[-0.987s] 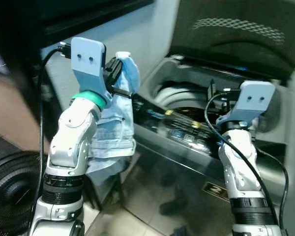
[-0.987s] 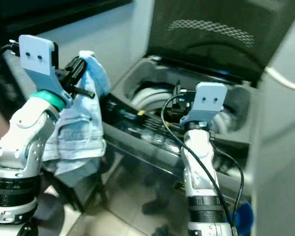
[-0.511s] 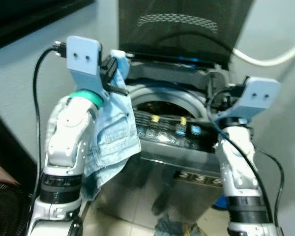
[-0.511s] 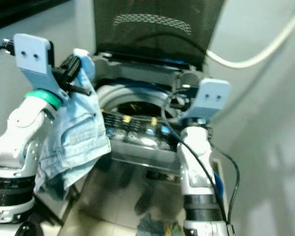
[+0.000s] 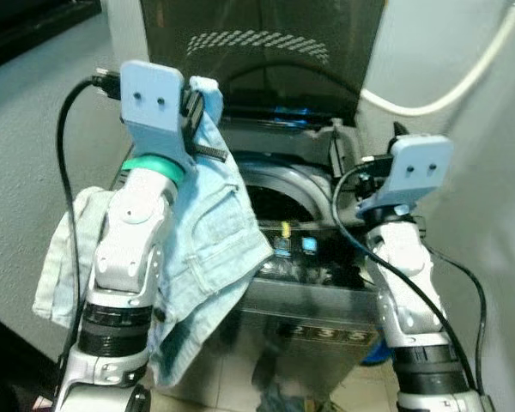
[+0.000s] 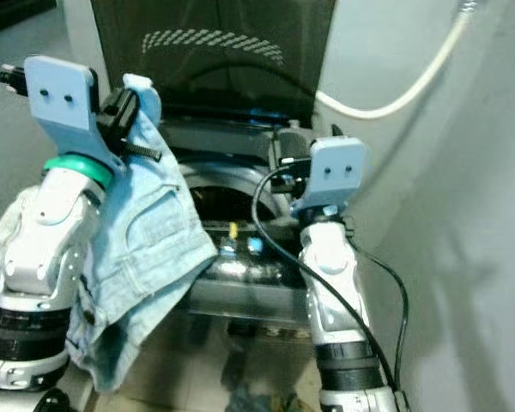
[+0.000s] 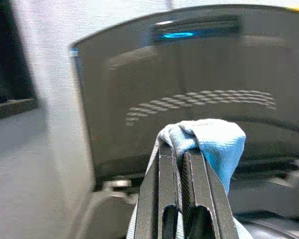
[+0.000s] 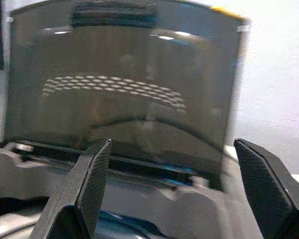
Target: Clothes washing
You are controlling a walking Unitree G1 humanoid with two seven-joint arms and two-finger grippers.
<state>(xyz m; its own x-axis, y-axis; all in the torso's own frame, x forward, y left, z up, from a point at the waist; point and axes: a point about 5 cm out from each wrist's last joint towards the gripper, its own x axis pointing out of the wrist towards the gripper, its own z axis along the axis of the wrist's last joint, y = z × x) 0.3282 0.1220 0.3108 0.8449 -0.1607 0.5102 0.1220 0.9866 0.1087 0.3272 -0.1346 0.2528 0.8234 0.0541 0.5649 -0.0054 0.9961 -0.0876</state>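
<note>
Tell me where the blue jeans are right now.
The blue jeans hang from the left gripper, shut on them, on the robot's left beside the open washing machine, partly behind that arm.

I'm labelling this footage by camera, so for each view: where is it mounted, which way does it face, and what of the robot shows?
Left and right eye views: head camera looking down at the open washing machine; both arms show.
Left wrist view: along the left gripper, shut on the denim garment, toward the raised lid.
Right wrist view: along the open right gripper, toward that lid.
Shared: both wrist views face the lid.
</note>
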